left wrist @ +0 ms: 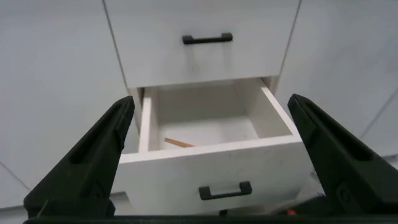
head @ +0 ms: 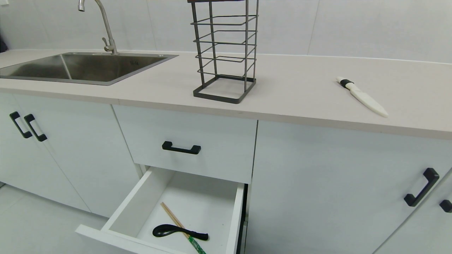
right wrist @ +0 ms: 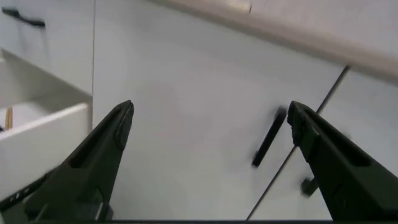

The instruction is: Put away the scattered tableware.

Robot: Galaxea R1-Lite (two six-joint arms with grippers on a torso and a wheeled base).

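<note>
A white knife (head: 362, 96) with a black band lies on the right part of the countertop (head: 300, 88). Below, the lower drawer (head: 129, 203) stands pulled out, holding a pair of chopsticks (head: 174, 218) and a black spoon (head: 176, 231). My left gripper (left wrist: 211, 102) is open in front of that drawer (left wrist: 205, 162), a little above it, with nothing between its fingers; a chopstick (left wrist: 179, 142) shows inside. My right gripper (right wrist: 210, 107) is open and empty, facing a white cabinet door (right wrist: 180, 112) with the drawer's corner (right wrist: 43, 127) to one side.
A black wire rack (head: 219, 95) stands mid-counter. A steel sink (head: 106, 67) with a faucet (head: 106, 24) is at the left. The shut upper drawer has a black handle (head: 181, 148). Black handles (head: 422, 187) sit on the cabinet doors (right wrist: 268, 138).
</note>
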